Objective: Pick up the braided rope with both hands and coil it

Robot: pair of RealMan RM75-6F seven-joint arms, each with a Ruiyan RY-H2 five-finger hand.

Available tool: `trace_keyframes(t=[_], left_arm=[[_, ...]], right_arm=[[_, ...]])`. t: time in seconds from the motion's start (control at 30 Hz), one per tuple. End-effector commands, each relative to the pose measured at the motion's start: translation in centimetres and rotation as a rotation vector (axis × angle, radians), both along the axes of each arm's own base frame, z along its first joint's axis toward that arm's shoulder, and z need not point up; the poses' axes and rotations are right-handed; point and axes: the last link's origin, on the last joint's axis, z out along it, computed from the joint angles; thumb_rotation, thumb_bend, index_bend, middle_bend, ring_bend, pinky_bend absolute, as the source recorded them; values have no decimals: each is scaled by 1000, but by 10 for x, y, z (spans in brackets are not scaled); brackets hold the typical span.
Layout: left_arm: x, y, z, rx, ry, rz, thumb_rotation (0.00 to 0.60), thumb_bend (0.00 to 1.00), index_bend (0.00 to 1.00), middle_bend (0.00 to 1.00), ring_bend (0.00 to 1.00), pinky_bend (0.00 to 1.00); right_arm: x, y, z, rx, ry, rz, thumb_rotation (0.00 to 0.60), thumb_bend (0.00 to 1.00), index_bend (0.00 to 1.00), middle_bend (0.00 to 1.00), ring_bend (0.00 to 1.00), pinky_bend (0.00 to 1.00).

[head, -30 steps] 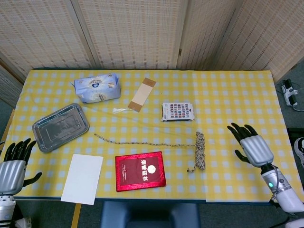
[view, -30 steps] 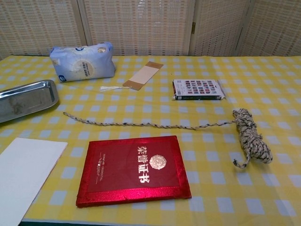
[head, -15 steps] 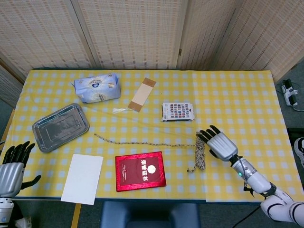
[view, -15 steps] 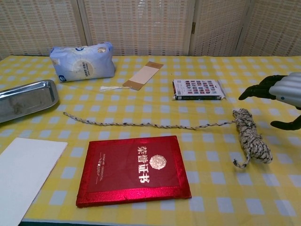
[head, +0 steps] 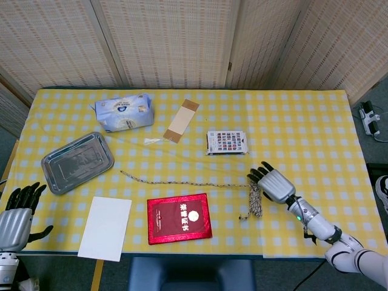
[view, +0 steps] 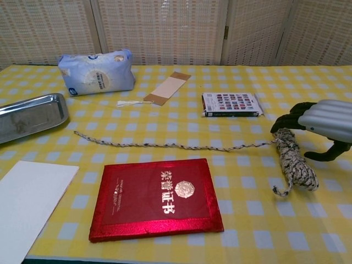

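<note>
Right now the braided rope [head: 254, 195] lies with its wound bundle just left of my right hand [head: 274, 183], its loose tail running far leftward across the table [head: 303, 121]. My right hand is down at the bundle, fingers starting to close around it. My left hand [head: 17, 209] waits open, well apart from the tail end.

The red booklet [view: 157, 199], near the table's front edge, bears gold Chinese characters that read 荣誉证书 to the left of a round gold emblem. Print on the blue pack [view: 97, 72] at the back left is too small to read.
</note>
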Motion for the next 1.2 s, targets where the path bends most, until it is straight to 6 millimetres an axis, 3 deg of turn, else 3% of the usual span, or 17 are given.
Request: trace_keyframes(t=[0.03, 0.33, 0.73, 1.2], left_arm=[[0, 0, 0, -1, 1, 2, 600, 198, 121, 93, 85, 0], [-2, -1, -1, -5, 1, 13, 600, 198, 121, 93, 85, 0], [-4, 0, -3, -15, -1, 15, 600, 198, 122, 93, 89, 0], [-10, -2, -3, -22, -7, 30, 600, 198, 121, 93, 91, 0]], right_arm=[[1, -4, -5, 6, -1, 8, 600, 407, 234, 212, 213, 109], [-1, -5, -7, 17, -7, 19, 600, 407, 298, 251, 241, 109], [-20, 13, 9, -8, -9, -2, 600, 408, 335, 284, 283, 117], [-12, 8, -7, -11, -14, 25, 600, 408, 371, 304, 289, 119]])
